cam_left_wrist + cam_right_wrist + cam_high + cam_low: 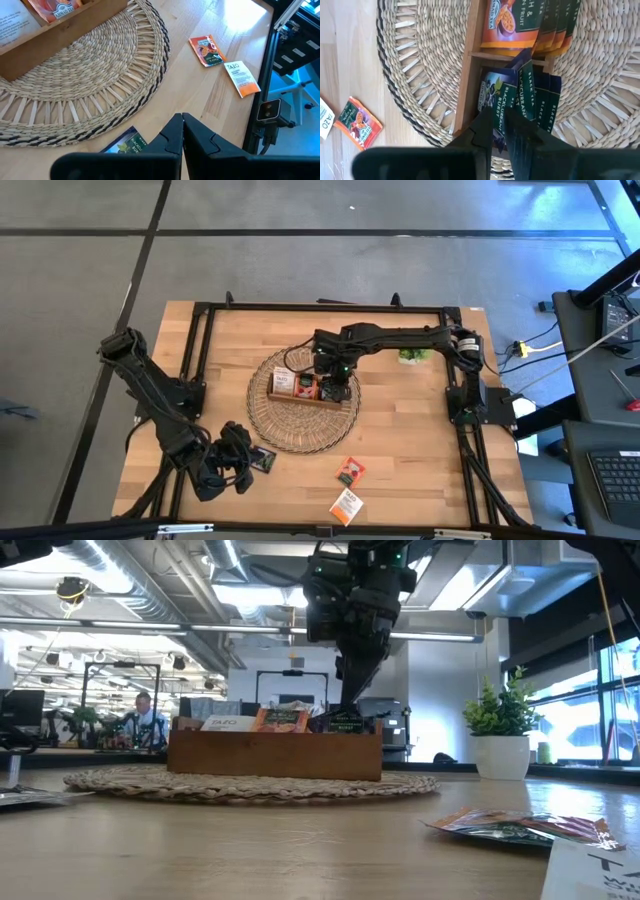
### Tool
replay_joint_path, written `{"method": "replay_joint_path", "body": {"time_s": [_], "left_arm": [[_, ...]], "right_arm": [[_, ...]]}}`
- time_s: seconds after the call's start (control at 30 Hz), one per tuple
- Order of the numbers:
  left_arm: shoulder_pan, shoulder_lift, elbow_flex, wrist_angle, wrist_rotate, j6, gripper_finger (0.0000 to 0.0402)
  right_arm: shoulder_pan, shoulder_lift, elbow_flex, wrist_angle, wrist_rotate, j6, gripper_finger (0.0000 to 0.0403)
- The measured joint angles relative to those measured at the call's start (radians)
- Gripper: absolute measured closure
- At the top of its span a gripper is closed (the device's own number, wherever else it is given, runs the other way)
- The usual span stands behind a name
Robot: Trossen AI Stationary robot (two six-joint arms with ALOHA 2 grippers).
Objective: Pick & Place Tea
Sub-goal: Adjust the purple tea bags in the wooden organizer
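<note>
A brown wooden tray [275,393] stands on a round woven mat [290,430] at mid-table, with tea sachets upright in its compartments: white, orange and dark. My right gripper [501,132] reaches down into the tray's right-end compartment and is part open around a dark green-black sachet [495,95]. My left gripper [182,119] hangs shut above the table's near left part. A dark sachet [125,146] lies flat below it at the mat's edge. An orange sachet [350,471] and a white-and-orange one [345,506] lie flat near the front edge. My right gripper has the dark sachet's upper edge [496,117] between its two fingers. The fingers come from above, slanting steeply down from the table's right side. The sachet stands upright in the tray's right-end compartment, among several other dark sachets.
A small green potted plant [412,356] stands at the far right, by my right arm. A black frame [200,315] runs around the tabletop. Bare wood lies between the mat and the near right corner, around the two loose sachets.
</note>
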Motion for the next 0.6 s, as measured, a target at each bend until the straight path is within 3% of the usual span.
{"method": "replay_joint_path", "body": {"time_s": [0.13, 0.3, 0.6], "left_arm": [[0.000, 0.000, 0.000, -0.001, 0.000, 0.000, 0.0400], [0.000, 0.000, 0.000, -0.005, 0.000, 0.000, 0.0400], [0.000, 0.000, 0.000, -0.016, 0.000, 0.018, 0.0400]], "right_arm": [[0.000, 0.000, 0.000, 0.003, 0.000, 0.007, 0.0359], [0.000, 0.000, 0.000, 0.009, 0.000, 0.027, 0.0395], [0.000, -0.006, 0.000, 0.008, 0.000, 0.106, 0.0399]]}}
